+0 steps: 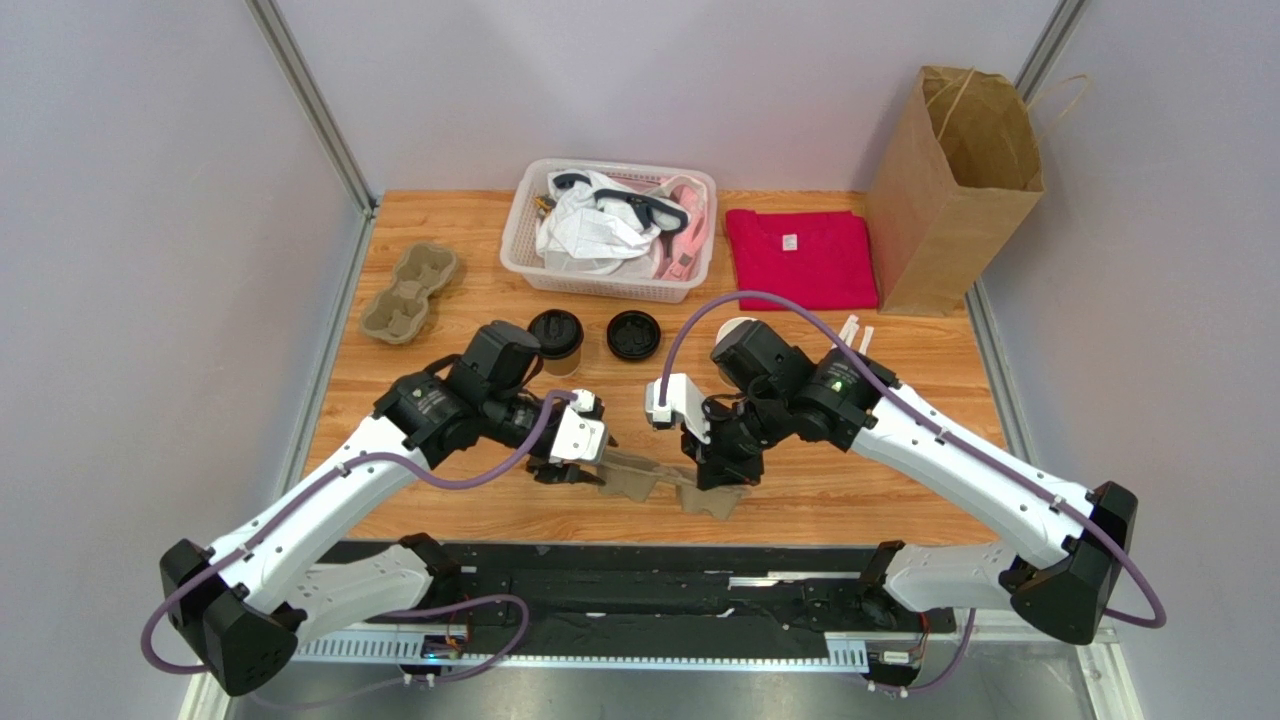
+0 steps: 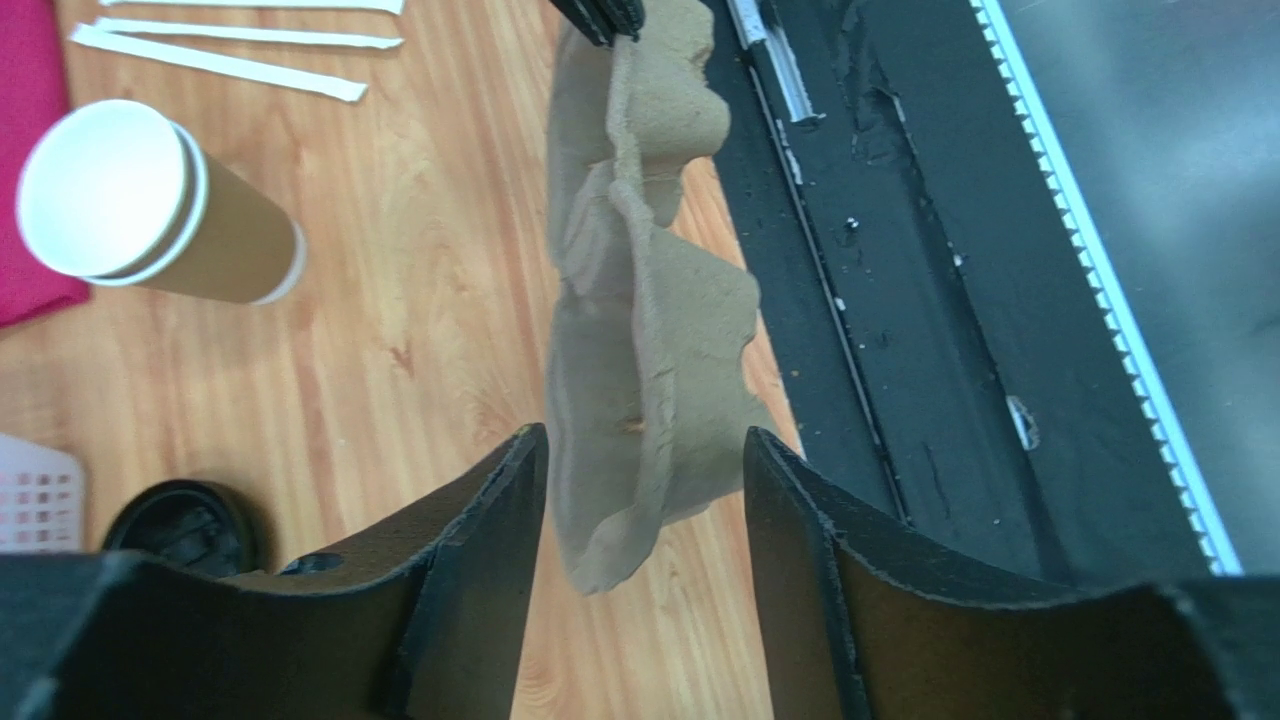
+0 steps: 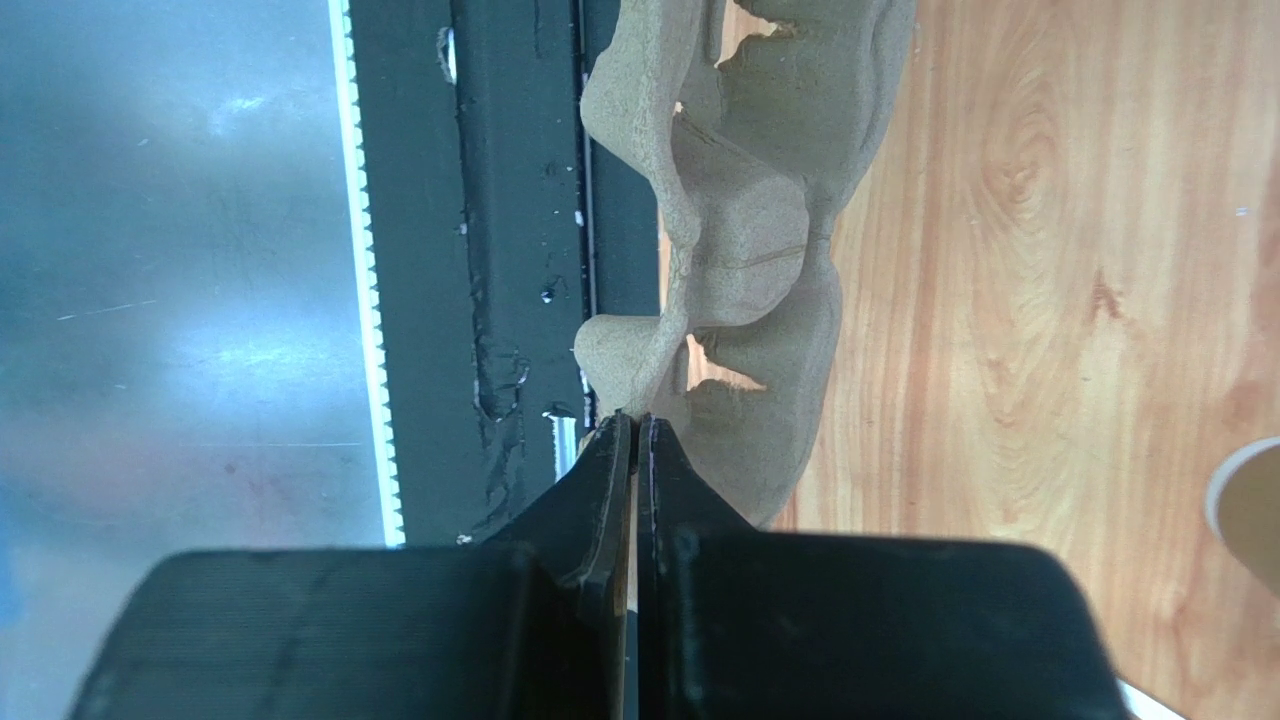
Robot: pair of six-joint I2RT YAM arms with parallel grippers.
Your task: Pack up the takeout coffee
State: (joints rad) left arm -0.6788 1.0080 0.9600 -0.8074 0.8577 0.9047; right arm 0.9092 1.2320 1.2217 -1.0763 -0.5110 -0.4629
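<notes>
A grey-brown pulp cup tray (image 1: 657,482) hangs just above the table's near edge between both grippers. My right gripper (image 1: 703,474) is shut on one end's rim, as the right wrist view (image 3: 634,420) shows on the tray (image 3: 751,225). My left gripper (image 1: 583,470) is open, its jaws (image 2: 643,435) straddling the tray's other end (image 2: 639,345) without pinching it. The takeout coffee (image 1: 558,339), a brown cup with a black lid, stands behind the left arm. An unlidded brown cup (image 2: 135,210) stands upright near the red cloth.
A loose black lid (image 1: 634,333) lies beside the lidded cup. A second pulp tray (image 1: 409,293) sits at the far left. A white basket (image 1: 529,225) of items, a red cloth (image 1: 801,255) and a tall brown paper bag (image 1: 953,188) stand at the back. White sticks (image 1: 854,330) lie near the bag.
</notes>
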